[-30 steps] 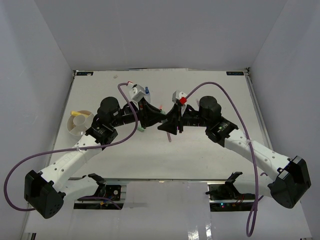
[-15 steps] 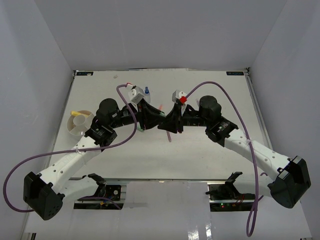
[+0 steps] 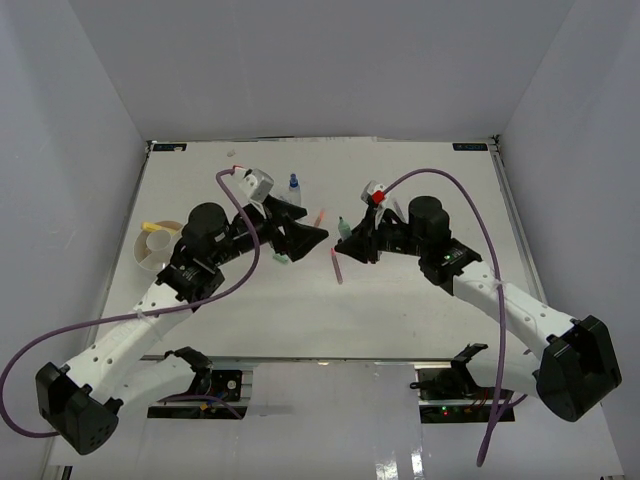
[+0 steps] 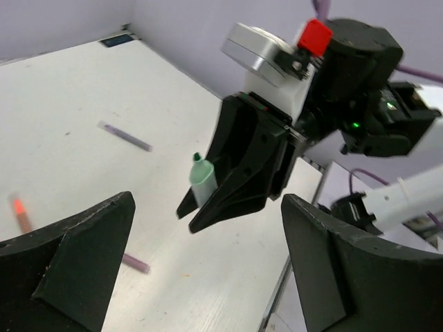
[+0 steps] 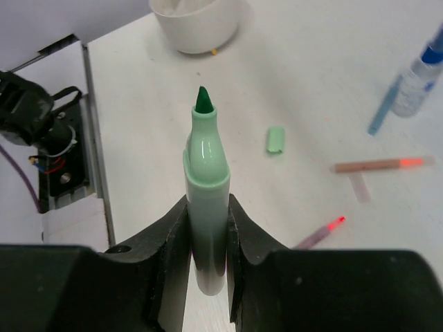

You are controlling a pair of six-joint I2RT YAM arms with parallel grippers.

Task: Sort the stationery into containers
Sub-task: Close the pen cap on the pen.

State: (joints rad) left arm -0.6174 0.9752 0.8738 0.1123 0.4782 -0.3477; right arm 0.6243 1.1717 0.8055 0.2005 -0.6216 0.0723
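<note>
Top view, far left: the white divided dish point(image 3: 160, 247) sits at 9 o'clock on the bench point(image 3: 420, 310), a yellow item already in it. It lies on the left arm's side, well apart from the loose pieces. Left gripper point(image 3: 308, 238) hovers at bench centre, jaws spread wide with nothing between them, pointing at 3 o'clock toward the other arm. The green cap point(image 5: 275, 139) lies at its 7 o'clock, the blue-capped bottle point(image 3: 294, 187) at its 12, the orange-tipped pen point(image 3: 320, 217) just beyond its tips. Right gripper point(image 5: 206, 207) faces it, jaws narrow and clamped on the barrel of the green marker point(image 5: 205, 149), bare nib pointing out. Holding it low on the barrel likely leaves the nib end free for capping. A purple pen point(image 3: 337, 268) lies at its 6 o'clock.
</note>
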